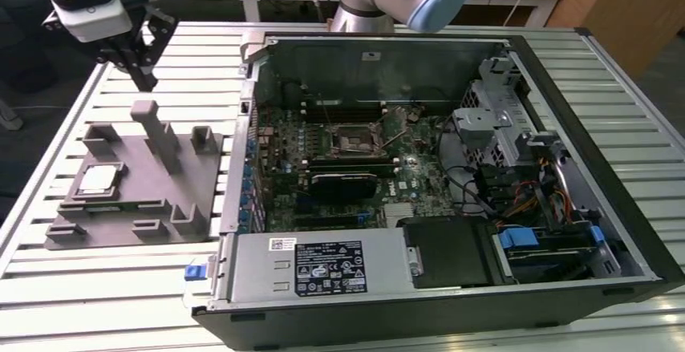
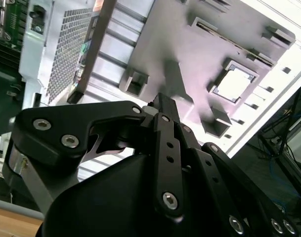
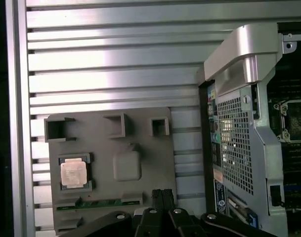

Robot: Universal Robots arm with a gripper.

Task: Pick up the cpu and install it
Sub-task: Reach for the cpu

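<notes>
In the exterior view, the gripper [image 1: 143,79] hung with fingers pressed together and empty, at about twelve o'clock from the cpu [image 1: 99,180], which sat in the grey tray [image 1: 139,185].

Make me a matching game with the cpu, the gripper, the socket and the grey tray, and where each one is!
1. cpu
2. gripper
3. socket
4. grey tray

A. on the motherboard inside the computer case
B. on the slatted table beside the case
C. in the air over the tray, holding nothing
D. lying in a recess of the tray

Pairs: 1-D, 2-C, 3-A, 4-B
</notes>
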